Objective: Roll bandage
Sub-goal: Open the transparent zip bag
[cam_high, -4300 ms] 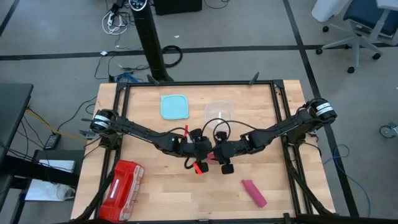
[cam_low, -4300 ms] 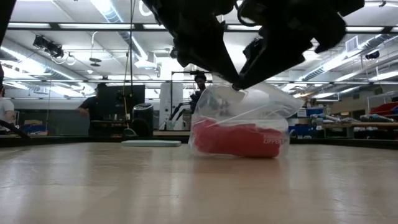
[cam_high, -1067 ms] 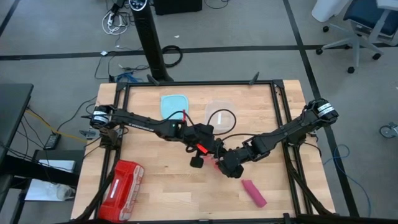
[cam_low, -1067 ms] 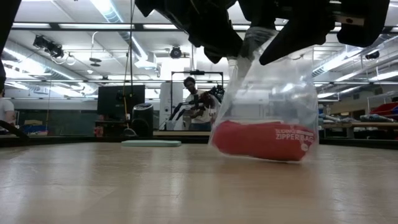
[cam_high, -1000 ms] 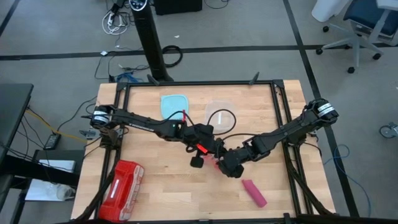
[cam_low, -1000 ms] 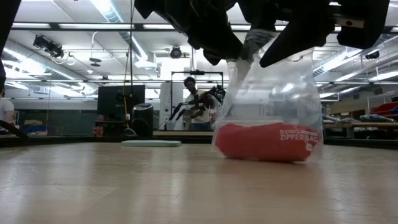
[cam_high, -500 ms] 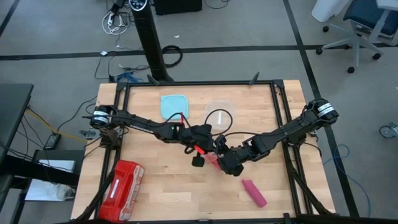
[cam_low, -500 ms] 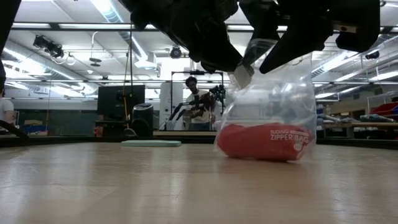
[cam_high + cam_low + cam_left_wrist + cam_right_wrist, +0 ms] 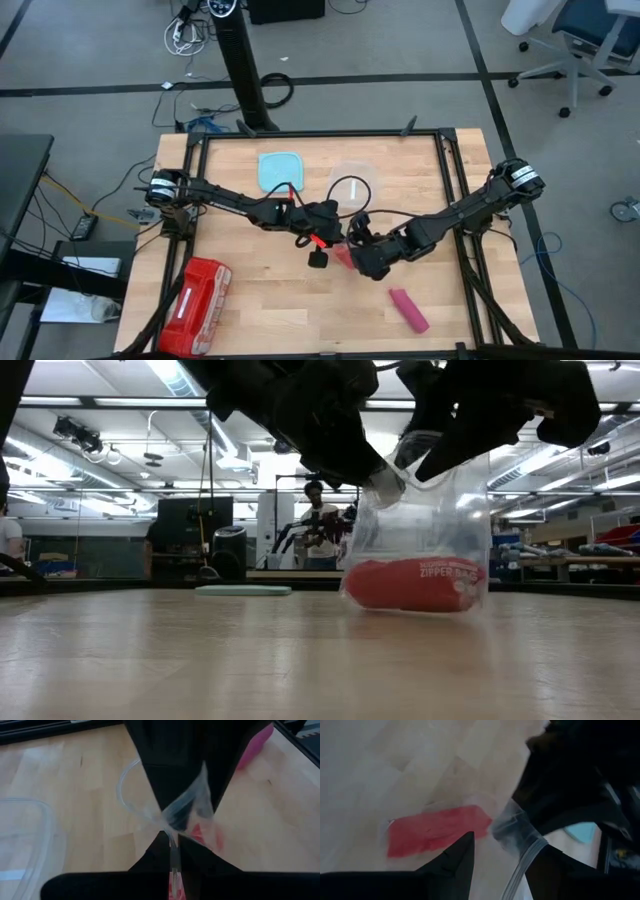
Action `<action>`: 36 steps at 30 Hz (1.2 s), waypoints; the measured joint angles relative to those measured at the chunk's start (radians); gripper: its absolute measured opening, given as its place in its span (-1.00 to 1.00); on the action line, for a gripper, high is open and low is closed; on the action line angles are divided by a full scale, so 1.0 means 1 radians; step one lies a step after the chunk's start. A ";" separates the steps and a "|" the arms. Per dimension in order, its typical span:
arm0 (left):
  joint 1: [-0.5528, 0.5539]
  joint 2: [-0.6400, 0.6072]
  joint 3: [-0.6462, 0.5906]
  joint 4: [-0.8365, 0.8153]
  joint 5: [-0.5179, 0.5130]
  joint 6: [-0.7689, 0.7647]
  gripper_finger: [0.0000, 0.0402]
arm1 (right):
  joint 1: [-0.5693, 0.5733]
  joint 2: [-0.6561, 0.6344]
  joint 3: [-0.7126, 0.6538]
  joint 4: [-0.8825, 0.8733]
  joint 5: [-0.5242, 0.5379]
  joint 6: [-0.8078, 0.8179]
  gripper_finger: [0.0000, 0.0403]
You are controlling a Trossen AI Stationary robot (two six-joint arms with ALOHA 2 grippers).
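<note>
The bandage is a pink roll lying on its side on the wood near the table's front right, with no gripper on it; it also shows in the left wrist view. Mid-table, a clear zipper bag with a bright red lump in its bottom hangs between both grippers. My left gripper is shut on the bag's top. My right gripper is open, and the bag's zipper rim runs between its fingers. My left gripper pinches the bag's top edge between its two fingertips, slanting down from the table's left. The clear film fans out beyond the fingertips, and the bag hangs below them with the lump at its bottom, at table level. I cannot tell whether my right gripper touches the bag.
A glossy red case lies at the front left. A teal lid and a clear container sit toward the far edge. Bare wood lies around the bandage and along the near edge.
My left gripper has stayed about where it was. My right gripper has rolled at the wrist and risen a little. The bag has shifted a bit rightward, turned, and looks narrower in the low view.
</note>
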State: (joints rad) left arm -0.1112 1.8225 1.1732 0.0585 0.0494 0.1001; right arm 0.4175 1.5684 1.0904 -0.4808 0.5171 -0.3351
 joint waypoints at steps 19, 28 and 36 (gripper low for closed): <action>-0.003 0.000 0.000 -0.009 0.011 0.000 -0.90 | 0.014 -0.002 0.001 -0.120 0.020 0.192 -0.24; -0.001 0.000 0.000 -0.009 0.004 0.000 -0.90 | 0.033 -0.004 0.035 -0.059 0.069 0.241 -0.24; -0.001 -0.033 0.000 -0.075 -0.002 0.003 -0.90 | 0.044 -0.003 0.035 0.018 0.096 0.223 -0.24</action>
State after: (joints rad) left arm -0.1123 1.7899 1.1728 -0.0165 0.0474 0.1034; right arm 0.4615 1.5650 1.1255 -0.4633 0.6132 -0.1126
